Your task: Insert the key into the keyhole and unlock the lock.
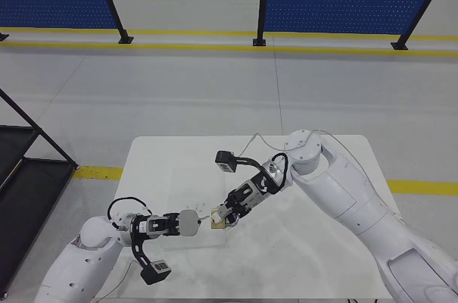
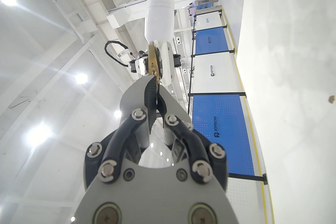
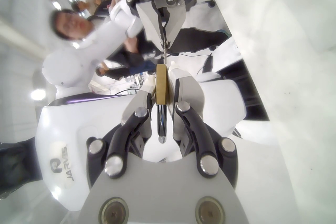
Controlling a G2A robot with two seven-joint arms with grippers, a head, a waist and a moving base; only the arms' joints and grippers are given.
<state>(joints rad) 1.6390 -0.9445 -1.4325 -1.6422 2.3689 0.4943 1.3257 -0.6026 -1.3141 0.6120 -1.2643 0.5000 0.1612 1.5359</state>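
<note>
A brass padlock (image 3: 161,83) with a silver shackle (image 3: 162,125) is held above the table, my right gripper (image 3: 161,93) shut on its body. In the top view the padlock (image 1: 220,219) sits between both grippers near the table's middle. My left gripper (image 2: 155,83) is shut on the key (image 2: 157,78), whose thin blade (image 3: 165,53) meets the padlock's end face. In the left wrist view the padlock (image 2: 153,62) stands edge-on right beyond my fingertips. The left gripper (image 1: 191,223) comes at the lock from the left, the right gripper (image 1: 233,209) from the upper right.
The white table (image 1: 319,250) lies under both arms. A black metal rack (image 1: 20,178) stands on the floor to the left. Blue barrier panels (image 1: 54,11) line the far side of the room. A small brown speck (image 2: 331,99) lies on the table surface.
</note>
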